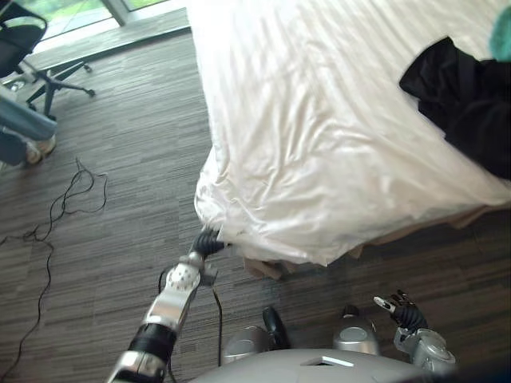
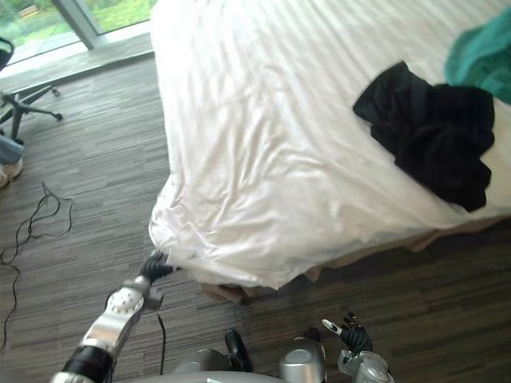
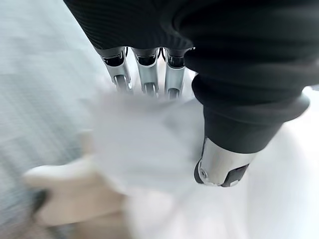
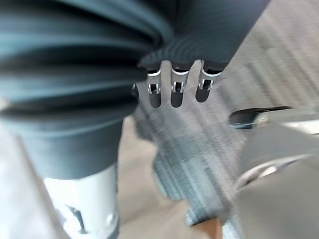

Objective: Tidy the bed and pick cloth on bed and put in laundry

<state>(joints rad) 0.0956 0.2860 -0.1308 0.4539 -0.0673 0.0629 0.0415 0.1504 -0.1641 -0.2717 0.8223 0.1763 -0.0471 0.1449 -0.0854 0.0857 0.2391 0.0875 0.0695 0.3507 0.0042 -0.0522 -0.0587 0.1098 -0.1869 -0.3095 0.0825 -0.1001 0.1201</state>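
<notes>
Currently, the left hand (image 1: 209, 239) is at the near corner of the bed (image 1: 261, 268), where the white cover (image 1: 319, 144) hangs toward the floor (image 1: 120, 199). In the left wrist view its fingers (image 3: 147, 74) run into a fold of that cover and their tips are buried, so you cannot tell whether they are pinching the fabric or only resting against it. The right hand (image 2: 351, 333) hangs low beside the robot, fingers loosely relaxed, carrying nothing.

Locate the task items as follows. The black cloth (image 2: 431, 132) lies crumpled on top of the cover toward the robot's right side of the bed, well apart from the left hand. A teal cloth (image 2: 483, 48) lies just beyond it, touching or overlapping its far edge.

Expect the following handling behaviour:
- Both cloths appear light, soft and limp. They will drape and trail when lifted.
- The cover is thin and wrinkles easily. It is likely to slide on the bed if pulled from one corner alone.
- Take the black cloth at the raised middle of its heap, closing the fingers round a thick bunch, not a single edge.
- Check that the cover is not pinched together with the cloth.
</notes>
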